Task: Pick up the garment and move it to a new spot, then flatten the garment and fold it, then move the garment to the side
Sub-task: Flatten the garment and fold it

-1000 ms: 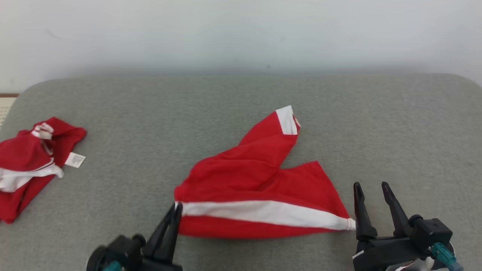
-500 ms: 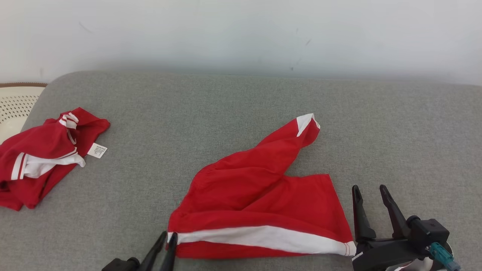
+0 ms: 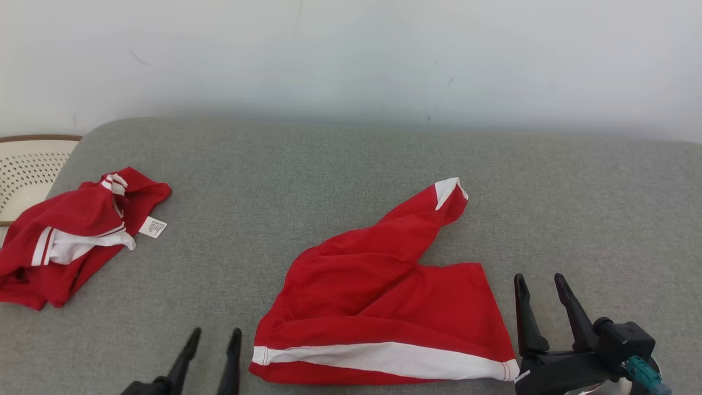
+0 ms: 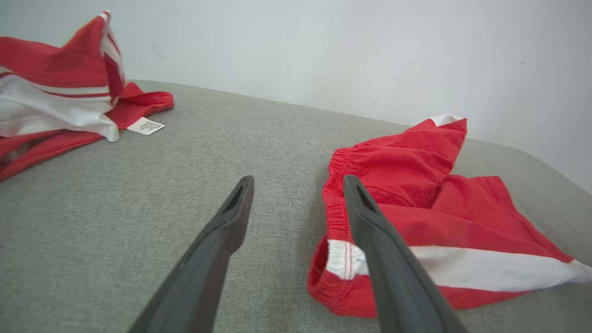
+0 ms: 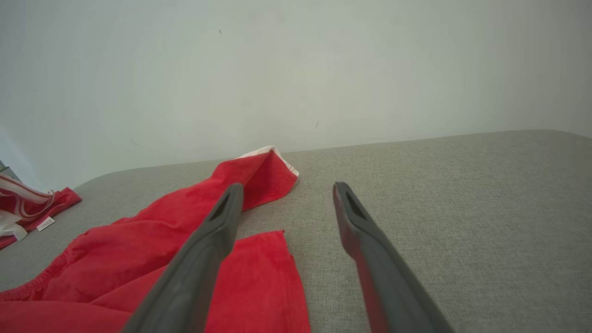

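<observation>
The garment (image 3: 384, 307) is a pair of red shorts with a white side stripe, lying rumpled on the grey cushioned surface (image 3: 285, 175), one leg stretched up to the far right. My left gripper (image 3: 216, 332) stands open just left of the waistband corner, apart from the cloth. In the left wrist view the left gripper (image 4: 298, 180) holds nothing, and the garment (image 4: 425, 203) lies beside its right finger. My right gripper (image 3: 538, 277) is open just right of the stripe's end. In the right wrist view the right gripper (image 5: 287, 186) is over the garment's (image 5: 138, 249) edge.
A second red and white garment (image 3: 71, 236) with a white label lies bunched at the surface's left edge. A cream perforated basket (image 3: 27, 164) sits beyond that edge. A pale wall runs behind the surface. Bare grey cushion lies to the right and at the back.
My left gripper has opened and let go of the garment's waistband corner, which now rests on the surface. The head camera has shifted. My right gripper stays open.
</observation>
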Motion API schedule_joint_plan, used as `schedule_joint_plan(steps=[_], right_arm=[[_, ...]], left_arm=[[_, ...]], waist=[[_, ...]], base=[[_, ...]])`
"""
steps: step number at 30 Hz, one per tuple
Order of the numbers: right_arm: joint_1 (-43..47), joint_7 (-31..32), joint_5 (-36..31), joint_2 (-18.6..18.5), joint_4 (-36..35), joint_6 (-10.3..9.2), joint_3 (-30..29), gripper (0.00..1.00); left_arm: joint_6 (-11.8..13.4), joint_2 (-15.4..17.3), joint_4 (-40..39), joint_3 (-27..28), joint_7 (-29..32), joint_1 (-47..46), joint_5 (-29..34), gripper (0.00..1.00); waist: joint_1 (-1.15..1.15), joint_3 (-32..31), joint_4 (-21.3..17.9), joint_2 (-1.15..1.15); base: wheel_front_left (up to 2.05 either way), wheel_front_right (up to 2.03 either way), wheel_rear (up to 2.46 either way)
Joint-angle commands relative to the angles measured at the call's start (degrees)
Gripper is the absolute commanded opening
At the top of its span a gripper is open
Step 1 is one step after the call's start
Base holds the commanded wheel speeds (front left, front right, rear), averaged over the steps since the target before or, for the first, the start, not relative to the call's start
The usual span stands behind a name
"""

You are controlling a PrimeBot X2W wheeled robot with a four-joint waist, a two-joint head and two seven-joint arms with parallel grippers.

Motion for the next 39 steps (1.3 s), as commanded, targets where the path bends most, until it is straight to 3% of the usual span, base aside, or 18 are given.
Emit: schedule_joint_plan(steps=[1, 15, 24, 39], right_arm=[[0.8, -0.1, 0.2, -0.2, -0.2, 0.03, 0.1, 1.00], [6.1, 0.0, -1.5, -1.4, -3.5, 0.03, -2.3, 1.00], [8.9, -0.1, -2.9, -2.2, -5.5, 0.03, 0.6, 1.00], [7.7, -0.1, -4.7, 0.2, -3.9, 0.03, 1.9, 1.00]], left_arm=[[0.3, 0.0, -0.4, 0.5, -0.3, 0.8, 0.3, 1.00], [2.3, -1.6, -10.6, 11.0, -0.3, 6.3, 5.1, 1.00], [2.2, -1.9, -10.7, 12.0, -0.3, 7.6, 7.7, 1.00], [3.1, -2.1, -9.7, 11.9, -0.3, 6.0, 11.1, 1.00]], waist=[[0.00, -0.4, 0.1, 0.00], [0.00, -2.6, -2.8, 0.00], [0.00, -2.6, -3.9, 0.00], [0.00, -2.6, -4.2, 0.00]], base=[[0.00, 0.00, 0.00], [0.00, 0.00, 0.00], [0.00, 0.00, 0.00], [0.00, 0.00, 0.00]])
